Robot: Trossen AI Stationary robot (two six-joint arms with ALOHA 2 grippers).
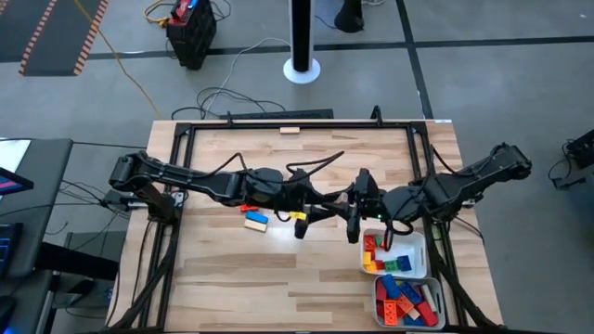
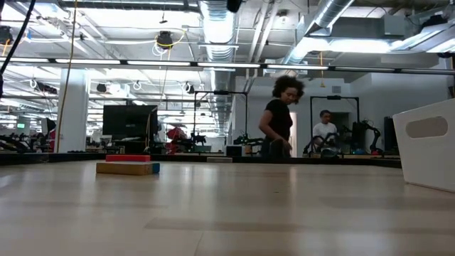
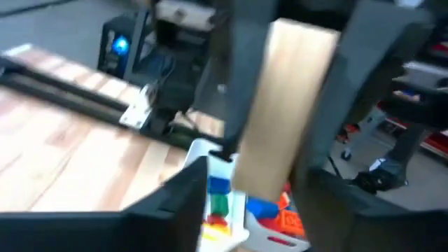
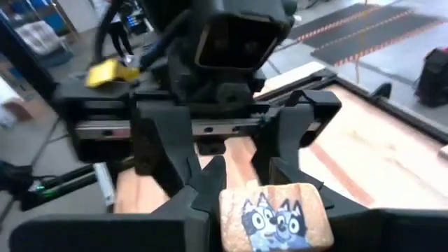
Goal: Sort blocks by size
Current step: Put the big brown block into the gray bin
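My two grippers meet above the middle of the table, left (image 1: 327, 206) and right (image 1: 360, 206), both on one long tan wooden block (image 3: 294, 105). The block has a cartoon-dog picture on one face (image 4: 276, 218). The arms hide it in the high view. Loose blocks, blue, red and tan (image 1: 255, 219), lie on the table under the left arm and also show in the low view (image 2: 128, 166). Two white trays, the farther (image 1: 419, 243) and the nearer (image 1: 441, 299), hold several coloured blocks at the near right. My left gripper is opening to let go of the wooden block between its two fingers at the block's end nearest its wrist (image 3: 260, 178). It comes level from the table's left and its fingers lie along the block. The block is clear of the table. My right gripper has the block's other end, the one with the picture (image 4: 276, 203), between its two fingers. It comes level from the table's right and faces the left gripper. One finger (image 3: 236, 91) lies against the block's side.
A single tan block (image 1: 290, 130) lies at the table's far edge. The white tray's wall (image 2: 426, 146) stands at the right of the low view. People stand in the room beyond the table. Bare tabletop lies to the near left.
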